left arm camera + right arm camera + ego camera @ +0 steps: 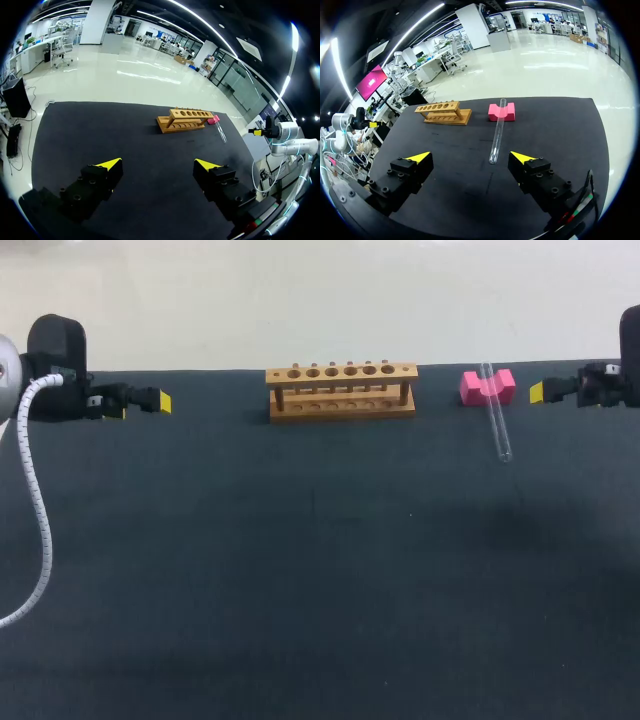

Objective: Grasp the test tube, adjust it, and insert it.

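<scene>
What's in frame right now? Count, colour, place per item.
test tube: 1, clear, right of the rack, far end propped in the pink block's notch, near end on the table.
rack: 1, wooden, far middle of the table, holes empty.
pink block: 1, pink, far edge, right of the rack.
table: 1, dark top, under everything.
cable: 1, white, looping down at the table's left side.
left gripper: 1, black with yellow tips, open, far left, empty.
right gripper: 1, black with yellow tips, open, far right, empty.
</scene>
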`<state>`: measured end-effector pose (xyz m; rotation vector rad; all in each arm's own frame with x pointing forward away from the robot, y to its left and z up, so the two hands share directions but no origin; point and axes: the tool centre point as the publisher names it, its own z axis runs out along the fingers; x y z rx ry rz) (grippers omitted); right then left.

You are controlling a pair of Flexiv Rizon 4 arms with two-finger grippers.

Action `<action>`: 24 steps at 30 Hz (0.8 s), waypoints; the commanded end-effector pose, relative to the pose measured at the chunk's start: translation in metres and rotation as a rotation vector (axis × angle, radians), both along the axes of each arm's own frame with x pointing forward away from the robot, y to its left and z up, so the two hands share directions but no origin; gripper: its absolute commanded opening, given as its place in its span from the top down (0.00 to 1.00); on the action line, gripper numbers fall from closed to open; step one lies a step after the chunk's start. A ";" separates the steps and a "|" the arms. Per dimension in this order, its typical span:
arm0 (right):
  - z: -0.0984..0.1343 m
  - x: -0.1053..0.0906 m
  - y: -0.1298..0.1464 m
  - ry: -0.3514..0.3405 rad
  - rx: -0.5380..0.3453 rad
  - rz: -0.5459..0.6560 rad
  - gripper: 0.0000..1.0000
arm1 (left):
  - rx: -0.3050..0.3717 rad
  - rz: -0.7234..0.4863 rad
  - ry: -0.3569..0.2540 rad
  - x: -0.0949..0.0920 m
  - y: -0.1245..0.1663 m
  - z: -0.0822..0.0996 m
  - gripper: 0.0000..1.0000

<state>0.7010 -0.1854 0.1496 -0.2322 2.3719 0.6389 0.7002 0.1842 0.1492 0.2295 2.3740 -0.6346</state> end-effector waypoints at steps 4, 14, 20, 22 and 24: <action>0.002 0.001 -0.001 0.010 -0.004 0.004 0.00 | 0.004 0.001 0.004 0.000 0.000 0.001 0.00; 0.002 0.001 -0.001 0.010 -0.004 0.004 0.00 | 0.004 0.001 0.004 0.000 0.000 0.001 0.00; 0.002 0.001 -0.001 0.010 -0.004 0.004 0.00 | -0.003 -0.075 -0.012 0.004 -0.001 -0.003 0.00; 0.002 0.001 -0.001 0.010 -0.004 0.004 0.00 | 0.002 -0.139 -0.034 0.005 -0.002 -0.007 0.00; 0.002 0.001 -0.001 0.010 -0.004 0.004 0.00 | -0.011 -0.204 -0.040 0.006 -0.002 -0.009 0.00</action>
